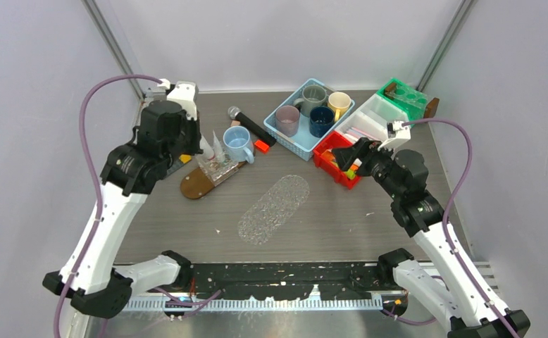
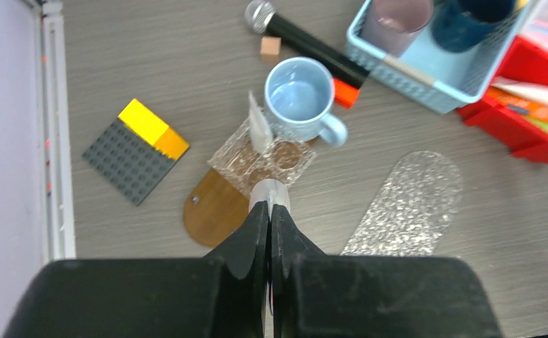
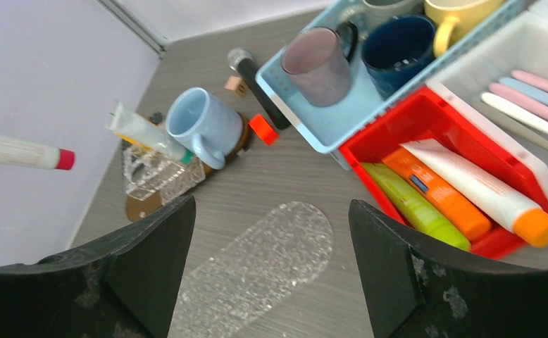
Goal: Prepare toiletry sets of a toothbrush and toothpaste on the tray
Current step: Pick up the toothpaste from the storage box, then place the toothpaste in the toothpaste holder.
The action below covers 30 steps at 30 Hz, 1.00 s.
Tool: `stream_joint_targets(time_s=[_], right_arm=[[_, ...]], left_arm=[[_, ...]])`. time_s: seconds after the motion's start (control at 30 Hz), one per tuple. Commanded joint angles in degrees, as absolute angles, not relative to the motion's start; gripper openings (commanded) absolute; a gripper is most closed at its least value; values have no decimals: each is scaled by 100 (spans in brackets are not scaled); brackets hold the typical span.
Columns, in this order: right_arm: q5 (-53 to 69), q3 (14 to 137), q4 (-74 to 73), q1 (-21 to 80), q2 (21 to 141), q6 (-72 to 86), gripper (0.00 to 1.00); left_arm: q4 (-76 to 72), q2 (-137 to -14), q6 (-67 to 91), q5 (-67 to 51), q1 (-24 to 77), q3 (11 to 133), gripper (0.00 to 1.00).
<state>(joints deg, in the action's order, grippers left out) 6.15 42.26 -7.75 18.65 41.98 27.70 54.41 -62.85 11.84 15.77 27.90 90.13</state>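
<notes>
My left gripper is shut on a white toothpaste tube with a red cap and holds it in the air above a clear glass holder on a small wooden oval board. Another white tube leans in that holder. A clear glittery oval tray lies empty mid-table. My right gripper is open and empty above the table, beside a red bin. The bin holds green, orange and white toothpaste tubes. Pink, blue and white toothbrushes lie in a white bin behind it.
A light blue mug stands against the glass holder. A black microphone lies behind it. A blue basket of mugs sits at the back. A grey stud plate with a yellow brick lies far left. A green rack stands back right.
</notes>
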Motion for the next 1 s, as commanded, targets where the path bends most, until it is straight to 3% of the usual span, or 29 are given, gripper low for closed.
stream_joint_targets(time_s=[0.0, 0.37, 0.97], right_arm=[[255, 4462, -1299, 1880, 4114, 2244, 86], [-187, 4418, -1458, 1881, 3924, 1936, 87], [-237, 4340, -1416, 1881, 3999, 1853, 88]], left_arm=[[5575, -6566, 772, 1704, 2460, 9239, 0], [4980, -7260, 703, 773, 1560, 9064, 0], [4164, -7755, 703, 534, 1275, 8480, 0]])
